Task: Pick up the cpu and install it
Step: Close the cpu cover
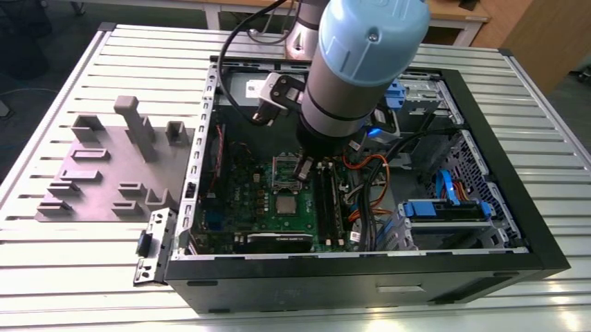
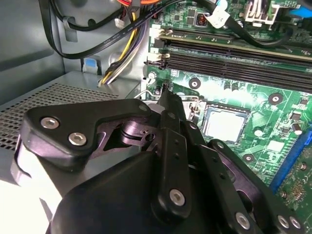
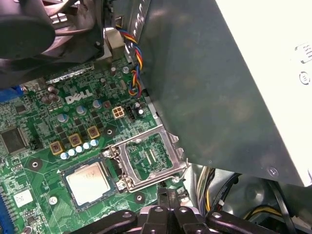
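The cpu [image 3: 87,183], a small silver-grey square, lies flat in its socket on the green motherboard [image 3: 44,126]. It also shows in the second wrist view [image 2: 225,124] and the exterior view [image 1: 287,205]. The shiny socket frame [image 3: 148,158] is swung open beside it, with nothing inside. My gripper [image 3: 170,197] hangs just past the frame's outer edge, its black fingers together and nothing between them. In the second wrist view the gripper tip [image 2: 165,97] sits by the thin wire lever [image 2: 187,99] of the socket.
The open computer case [image 1: 544,256] lies on a slatted metal table. A grey power supply box [image 3: 229,83] rises close beside the socket. Loose cable bundles [image 2: 122,58], memory slots [image 2: 234,61] and blue drive brackets [image 1: 443,207] surround it. A grey pocketed tray [image 1: 102,173] sits at the exterior view's left.
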